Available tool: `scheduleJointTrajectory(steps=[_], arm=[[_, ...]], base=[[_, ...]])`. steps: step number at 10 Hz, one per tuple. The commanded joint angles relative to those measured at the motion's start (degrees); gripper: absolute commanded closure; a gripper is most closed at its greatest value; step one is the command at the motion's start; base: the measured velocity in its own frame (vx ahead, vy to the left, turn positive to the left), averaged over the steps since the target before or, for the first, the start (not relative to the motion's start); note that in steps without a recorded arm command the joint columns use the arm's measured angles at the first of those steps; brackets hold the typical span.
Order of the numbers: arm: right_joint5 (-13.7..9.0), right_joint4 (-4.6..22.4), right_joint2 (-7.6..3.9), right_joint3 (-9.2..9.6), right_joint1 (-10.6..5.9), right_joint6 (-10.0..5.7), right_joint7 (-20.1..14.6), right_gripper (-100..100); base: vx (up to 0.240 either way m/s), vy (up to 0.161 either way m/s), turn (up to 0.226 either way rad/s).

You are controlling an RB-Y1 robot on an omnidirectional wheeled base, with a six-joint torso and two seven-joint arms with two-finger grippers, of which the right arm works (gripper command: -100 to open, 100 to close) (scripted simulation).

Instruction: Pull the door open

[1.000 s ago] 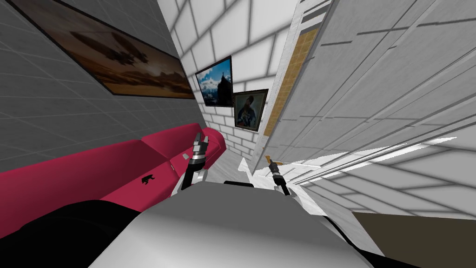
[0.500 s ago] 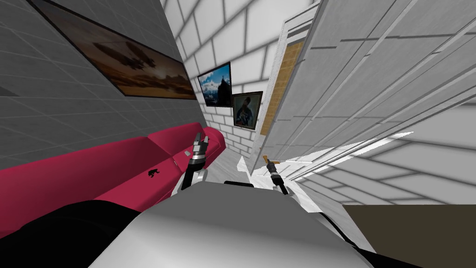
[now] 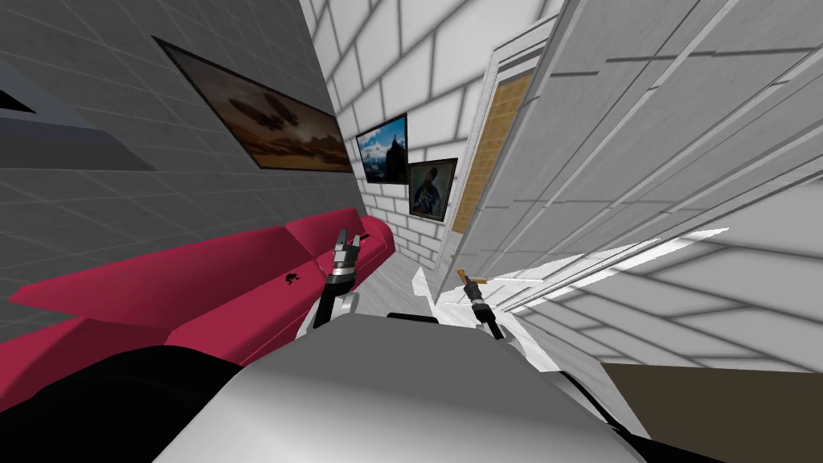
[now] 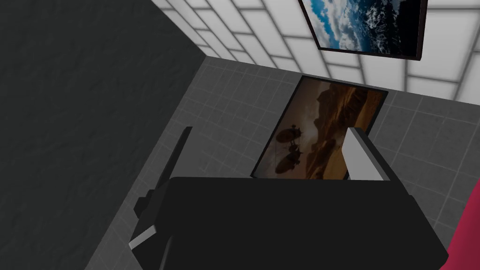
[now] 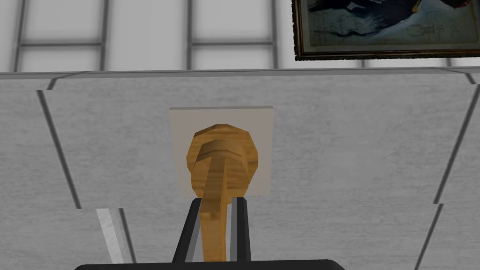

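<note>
The wooden handle (image 5: pixel 221 159) is held at its lever by the right claw (image 5: pixel 216 208), whose fingers are pressed on both sides of it. The handle is fixed on the grey panelled door (image 5: pixel 351 154), which appears partly swung from its frame. The left claw (image 4: pixel 271 138) is spread wide and empty, well apart from the door. The lever is thin, so it may slip out if the pull is not kept along the door's arc.

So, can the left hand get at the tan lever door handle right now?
Probably not: the right hand is shut on that tan lever handle, covering its grip, and the open left hand is off by the red sofa.
</note>
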Motion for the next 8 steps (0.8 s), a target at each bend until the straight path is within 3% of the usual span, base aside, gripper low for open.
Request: scheduleJointTrajectory(steps=[1,5,7,8], arm=[[0.0,1.7,0.17,1.05,-0.5,-1.54,-0.5,100],[-1.0,2.5,-1.49,2.78,-0.05,-3.51,-1.7,100],[-1.2,2.7,-1.86,3.15,0.04,-3.94,-2.0,100],[-1.0,1.9,-1.58,3.17,0.32,-3.38,-1.8,100]], base=[[-0.171,-0.071,0.141],[-0.217,-0.131,0.203],[-0.199,-0.089,0.096],[-0.079,-0.034,0.023]])
